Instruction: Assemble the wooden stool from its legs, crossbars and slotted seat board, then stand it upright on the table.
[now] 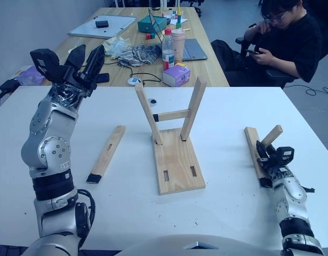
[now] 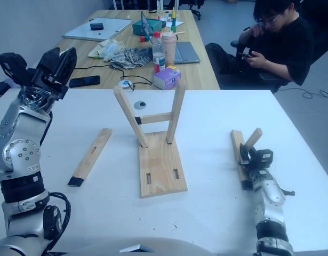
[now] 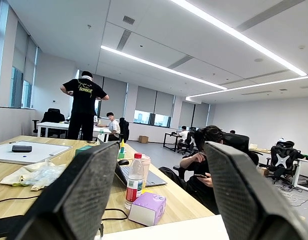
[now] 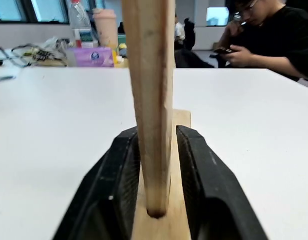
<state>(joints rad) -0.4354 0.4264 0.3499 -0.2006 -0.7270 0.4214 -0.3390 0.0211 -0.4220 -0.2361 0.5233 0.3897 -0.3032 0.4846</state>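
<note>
left eye view: the seat [image 1: 177,166] is seen lying flat in the middle of the surface [image 1: 228,213], slots up. two legs [image 1: 193,106] joined by a crossbar [image 1: 173,115] are set in its far slots. the two near slots [image 1: 166,175] are bare. about half of the build is judged done: a second pair of legs is not yet fitted, and the stool is not yet turned upright. a loose leg [image 1: 106,153] lies left of the seat, well apart from it. the left jaws are raised above the left side of the surface, wide open, with nothing held. the right jaws are low at the right side, open around a stick [image 1: 272,135] that tilts up over a plank [image 1: 253,146] lying flat.

right eye view: the same layout is shown, with stick and plank well apart from the seat.

left wrist view: the left jaws are spread wide with nothing between them. a bottle [image 3: 135,180] and a box [image 3: 147,209] are seen on a desk beyond.

right wrist view: the right jaws are on both sides of the stick near its lower end, which seems to rest on the plank. whether the two are joined cannot be told.
</note>
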